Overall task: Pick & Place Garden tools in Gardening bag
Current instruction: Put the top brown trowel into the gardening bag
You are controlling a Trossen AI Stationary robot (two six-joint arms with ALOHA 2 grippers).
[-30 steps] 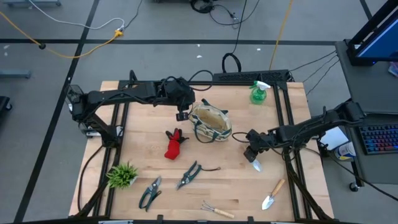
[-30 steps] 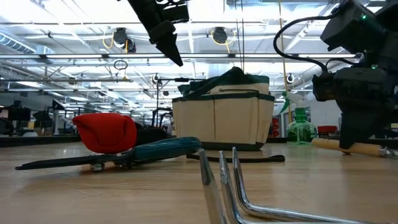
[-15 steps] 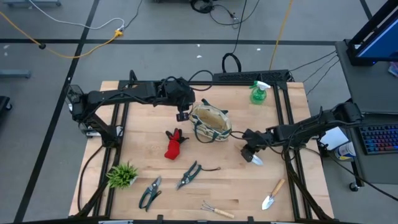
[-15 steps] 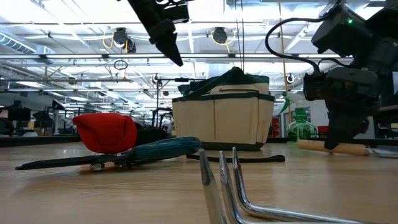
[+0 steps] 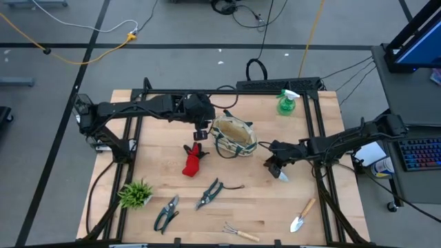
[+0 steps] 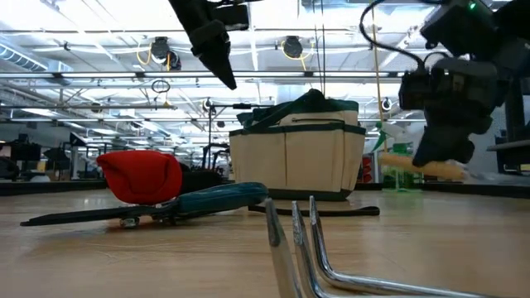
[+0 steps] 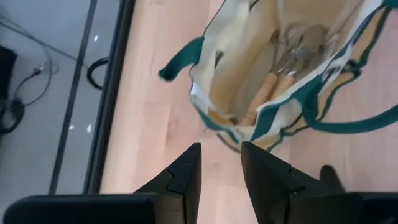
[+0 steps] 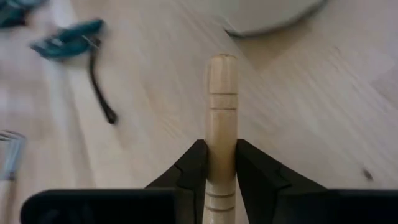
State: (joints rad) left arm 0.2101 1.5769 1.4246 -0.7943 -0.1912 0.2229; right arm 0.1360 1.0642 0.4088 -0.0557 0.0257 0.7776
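Note:
The cream gardening bag [image 5: 233, 136] with green trim stands upright at mid-table; wooden-handled tools [image 7: 273, 87] lie inside it. My left gripper [image 5: 200, 131] hangs above the bag's left side, open by a narrow gap and empty [image 7: 221, 149]. My right gripper [image 5: 275, 165] is to the right of the bag, shut on a wooden-handled trowel [image 8: 222, 93]. A red glove [image 5: 193, 160], two pruning shears [image 5: 167, 212] [image 5: 210, 193], a hand rake [image 5: 241, 232] and a second trowel [image 5: 302, 216] lie flat on the table. The green spray bottle [image 5: 286, 102] stands at the far right. My right gripper pinches the trowel's wooden handle [image 8: 222, 134] between its two fingers, one on each side. The handle's free end [image 8: 222, 62] sticks out past the fingertips. The metal blade [image 5: 283, 176] shows at the gripper's near right side. The trowel [image 6: 418, 165] is lifted clear of the table.
A spiky green plant tuft [image 5: 135, 194] stands at the near left. The rake's tines [image 6: 298, 240] rise close before the low camera. Bare tabletop [image 5: 289, 138] lies between the bag and my right gripper.
My right gripper has risen and gone a little toward the bag, keeping hold of the trowel. The trowel, whose handle lay at table height, is now lifted clear.

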